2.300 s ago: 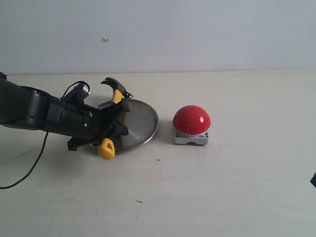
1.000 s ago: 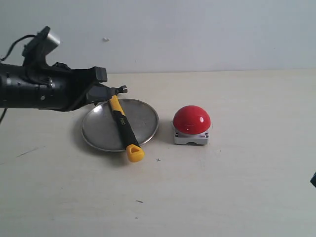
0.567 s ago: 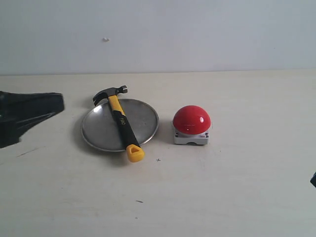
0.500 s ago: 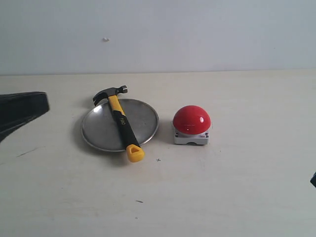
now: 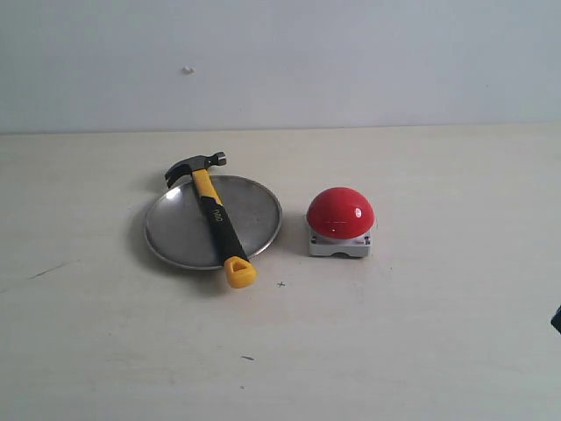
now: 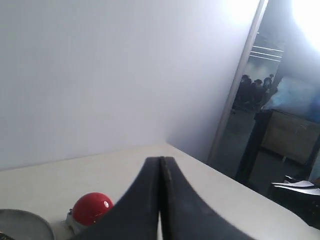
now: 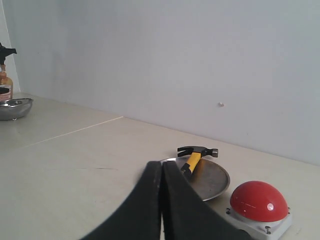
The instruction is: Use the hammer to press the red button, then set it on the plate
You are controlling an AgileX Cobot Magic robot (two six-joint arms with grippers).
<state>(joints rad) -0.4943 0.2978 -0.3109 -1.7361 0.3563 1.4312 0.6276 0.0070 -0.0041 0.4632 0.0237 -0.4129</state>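
On the counter (image 5: 412, 342): hammer (image 5: 216, 219) flat across the plate (image 5: 173, 230), handle running diagonally over the dish. Steel head just past the far rim, toward the wall. Yellow looped end hanging over the near rim, toward the front. Just beside the plate on the right, not touching it: red button (image 5: 340, 213) on its grey base. At the left jaws: pressed together, nothing between, with button and a sliver of plate beyond the tips. At the right jaws: likewise closed on nothing, well apart from the hammer, with plate, hammer and button beyond.
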